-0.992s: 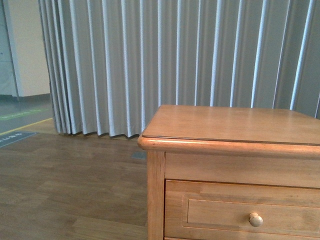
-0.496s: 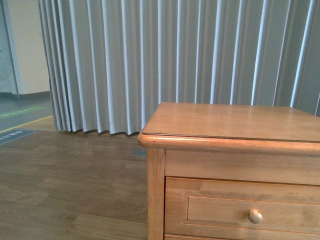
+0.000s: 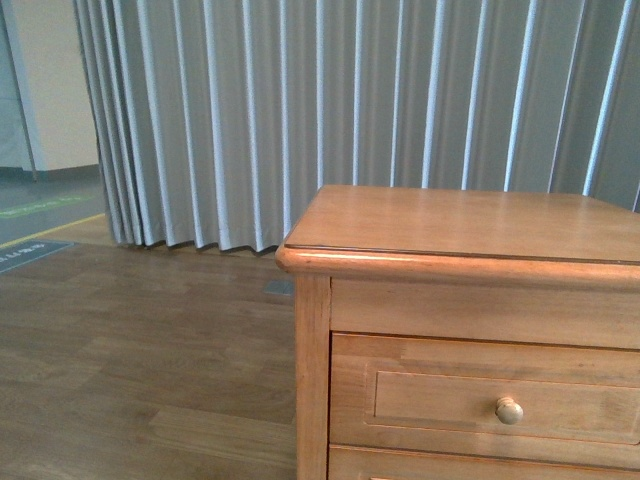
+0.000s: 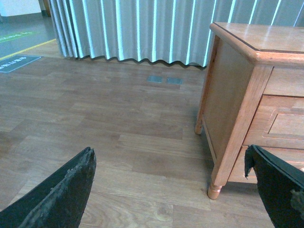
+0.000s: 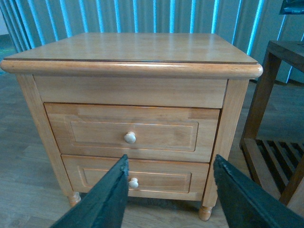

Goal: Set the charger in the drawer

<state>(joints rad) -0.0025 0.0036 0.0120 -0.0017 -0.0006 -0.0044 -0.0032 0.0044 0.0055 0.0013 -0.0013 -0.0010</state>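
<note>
Wooden cabinet [image 5: 133,61] with its top drawer [image 5: 130,132] closed; both end effectors, left [image 4: 173,190] and right [image 5: 168,197], spread and empty. No charger visible, so pulling the wrong knob below risks misplacement.

The cabinet [image 3: 470,330] stands on the floor [image 3: 130,380], right of centre in the front view — the curtain [image 3: 330,110] hangs behind it. The drawer [image 5: 133,132] sits directly above a second drawer [image 5: 135,175]; a slatted table [image 5: 275,118] stands just beside the cabinet.

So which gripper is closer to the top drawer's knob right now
Right. The right gripper faces the cabinet front, still well back from the top drawer and its knob. The left gripper hangs over bare floor off the cabinet's side.
</note>
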